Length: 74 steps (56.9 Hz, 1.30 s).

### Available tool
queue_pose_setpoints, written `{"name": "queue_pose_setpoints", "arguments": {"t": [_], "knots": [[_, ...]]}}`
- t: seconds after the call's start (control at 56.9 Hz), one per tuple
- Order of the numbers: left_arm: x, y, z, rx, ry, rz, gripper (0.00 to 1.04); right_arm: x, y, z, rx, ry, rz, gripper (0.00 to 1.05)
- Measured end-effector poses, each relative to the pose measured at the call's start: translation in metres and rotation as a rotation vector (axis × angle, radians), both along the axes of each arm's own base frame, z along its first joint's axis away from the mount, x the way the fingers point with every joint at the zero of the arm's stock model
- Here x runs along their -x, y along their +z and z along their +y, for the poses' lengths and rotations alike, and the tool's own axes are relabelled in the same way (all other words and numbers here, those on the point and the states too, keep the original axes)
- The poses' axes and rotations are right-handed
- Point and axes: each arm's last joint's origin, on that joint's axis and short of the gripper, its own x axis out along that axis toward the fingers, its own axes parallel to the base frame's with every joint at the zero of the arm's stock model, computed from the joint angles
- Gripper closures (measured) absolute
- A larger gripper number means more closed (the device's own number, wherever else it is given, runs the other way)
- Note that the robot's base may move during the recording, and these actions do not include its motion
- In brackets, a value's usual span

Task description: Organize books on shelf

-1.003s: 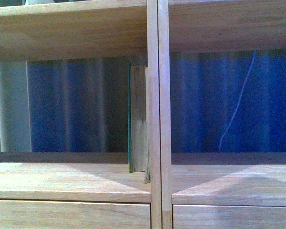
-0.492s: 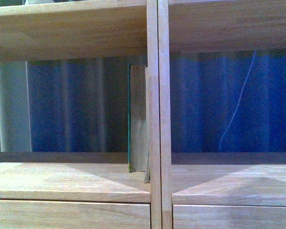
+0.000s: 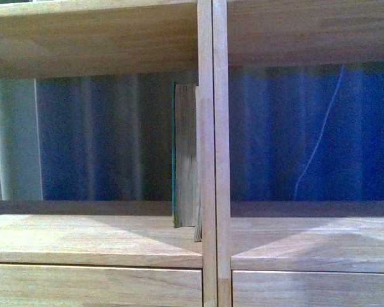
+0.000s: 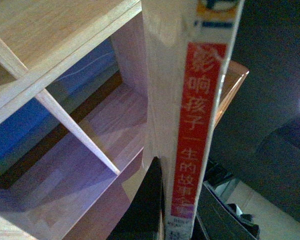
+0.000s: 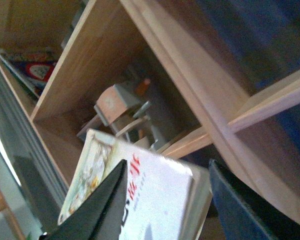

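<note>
Left compartment (image 3: 83, 238) open; teal book (image 3: 185, 157) against divider (image 3: 205, 128).

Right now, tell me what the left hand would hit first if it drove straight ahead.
The paperback gripped in the left hand leads; its far end would probably meet the wooden shelf first, near an open compartment. Depth is unclear.
</note>
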Motion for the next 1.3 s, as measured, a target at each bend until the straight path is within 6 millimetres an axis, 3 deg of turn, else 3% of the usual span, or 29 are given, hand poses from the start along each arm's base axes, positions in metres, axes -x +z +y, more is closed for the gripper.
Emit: {"name": "queue_pose_setpoints", "arguments": {"t": [0.106,0.281,0.51,0.756,0.95,1.09,1.178,1.302], "knots": [[-0.003,0.003,0.008,-0.021,0.035,-0.008,0.98,-0.001,0.001,-0.018,0.072,-0.097,-0.033,0.29],[-0.005,0.009,0.025,-0.098,0.089,-0.043,0.98,-0.021,-0.012,-0.048,0.313,-0.387,-0.024,0.06],[0.001,0.011,0.047,-0.299,0.266,-0.06,0.98,-0.046,-0.037,-0.101,0.416,-0.801,0.101,0.07],[0.005,0.001,0.075,-0.583,0.615,-0.152,0.98,-0.052,-0.069,-0.132,0.378,-0.967,0.224,0.07],[-0.003,-0.02,0.09,-0.785,0.822,-0.214,0.98,-0.058,-0.094,-0.141,0.335,-0.991,0.349,0.07],[-0.015,-0.034,0.098,-0.892,0.929,-0.245,0.98,-0.058,-0.097,-0.141,0.328,-0.979,0.353,0.07],[-0.026,-0.043,0.102,-0.946,0.977,-0.249,0.98,-0.054,-0.099,-0.144,0.54,-0.73,0.422,0.19],[-0.045,-0.056,0.106,-1.01,1.046,-0.251,0.98,-0.047,-0.136,-0.135,0.679,-0.394,0.479,0.37]]}}
